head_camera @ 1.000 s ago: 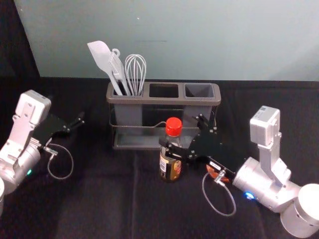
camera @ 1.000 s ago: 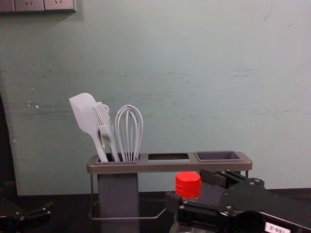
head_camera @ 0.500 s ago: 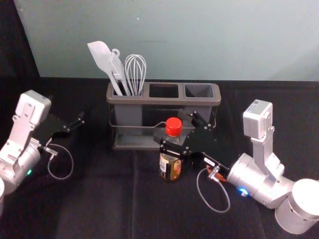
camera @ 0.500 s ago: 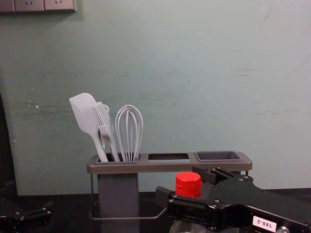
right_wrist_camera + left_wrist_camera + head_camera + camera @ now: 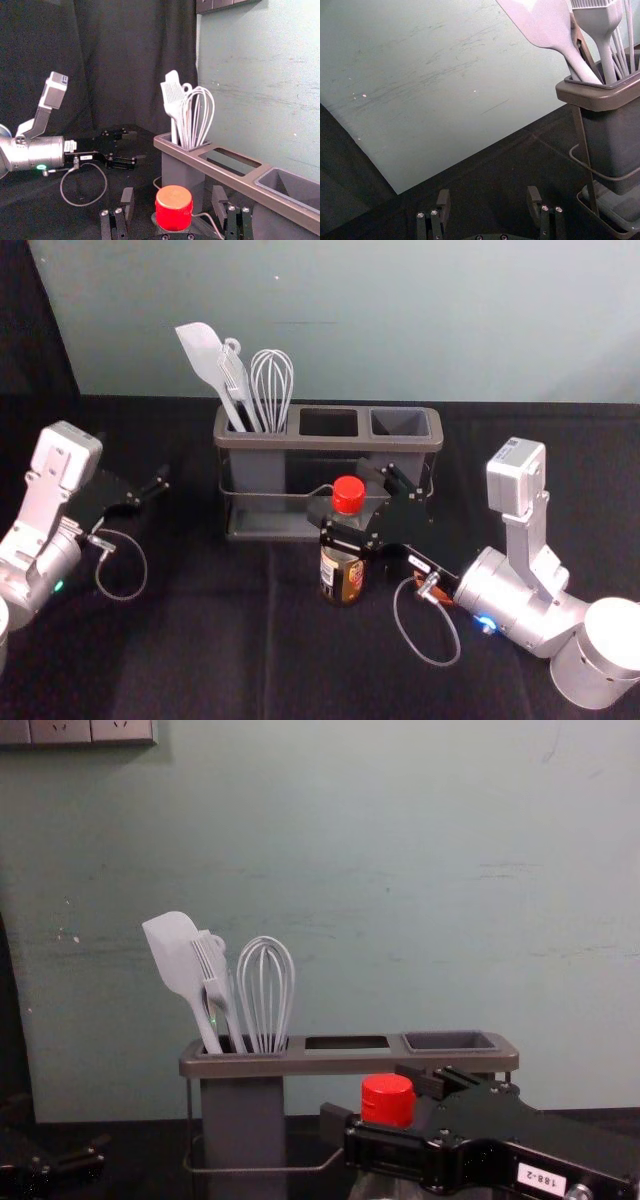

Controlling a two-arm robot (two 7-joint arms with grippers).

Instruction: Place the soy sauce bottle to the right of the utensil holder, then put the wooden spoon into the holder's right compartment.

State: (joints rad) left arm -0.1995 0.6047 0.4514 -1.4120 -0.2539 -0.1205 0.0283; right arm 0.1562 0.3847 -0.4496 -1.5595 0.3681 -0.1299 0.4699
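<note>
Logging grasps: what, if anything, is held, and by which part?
Nothing: the right gripper stands open around the bottle, gaps both sides; the left gripper is empty.

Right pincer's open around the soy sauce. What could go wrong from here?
The right pincer straddles the bottle high up, near its red cap, so an uneven close might tip it. The bottle also stands close in front of the utensil holder; on the way right, bottle or pincer could snag the holder's wire rail.
</note>
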